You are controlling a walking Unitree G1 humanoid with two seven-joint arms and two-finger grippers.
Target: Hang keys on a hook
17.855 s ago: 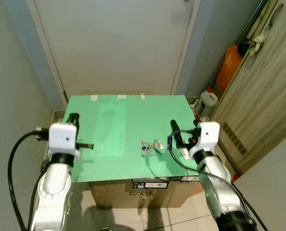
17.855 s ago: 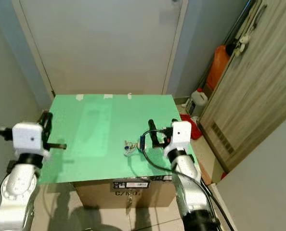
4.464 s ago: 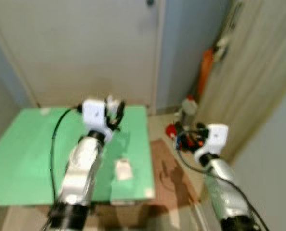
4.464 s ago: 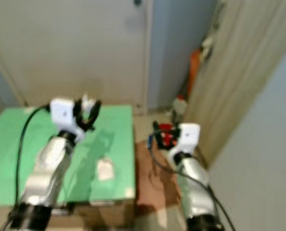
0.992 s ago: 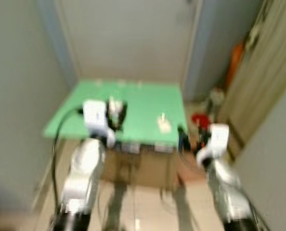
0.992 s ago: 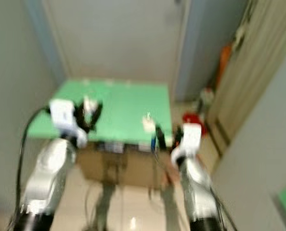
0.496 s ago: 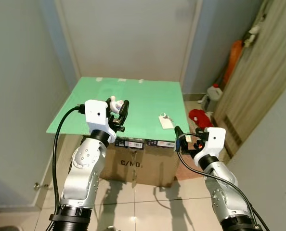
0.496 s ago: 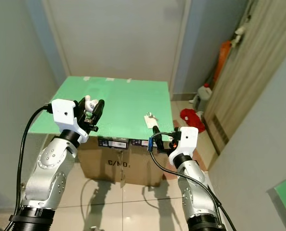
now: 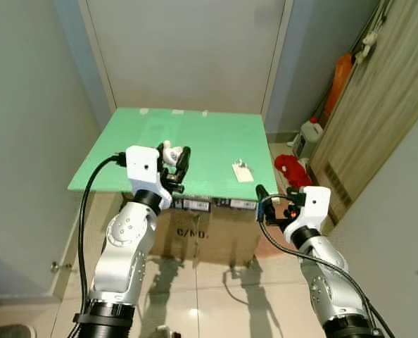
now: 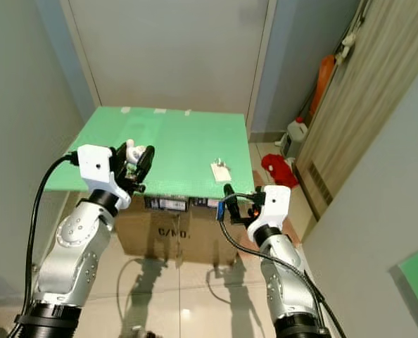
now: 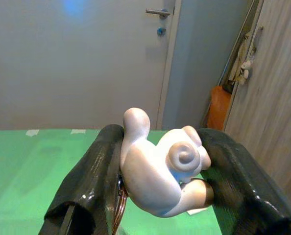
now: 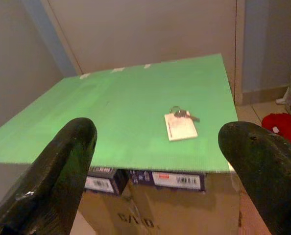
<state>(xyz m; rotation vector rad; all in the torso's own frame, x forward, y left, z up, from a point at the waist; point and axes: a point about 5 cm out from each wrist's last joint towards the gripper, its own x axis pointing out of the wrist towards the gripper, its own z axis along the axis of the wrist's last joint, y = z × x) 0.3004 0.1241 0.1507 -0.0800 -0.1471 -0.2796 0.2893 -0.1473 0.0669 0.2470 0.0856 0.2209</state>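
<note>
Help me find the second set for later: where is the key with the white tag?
It lies on the green tabletop near its right front corner, ahead of the right tool.

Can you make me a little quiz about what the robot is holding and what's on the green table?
1. True or false: the left gripper is shut on a white snail-shaped keychain.
2. What lies on the green table near its right edge? A) a red cloth B) a key with a white tag C) an orange bottle
3. Fill in the missing word: the right gripper is ____, with nothing between its fingers.

Key: 1 true. 2 B. 3 open.
</note>
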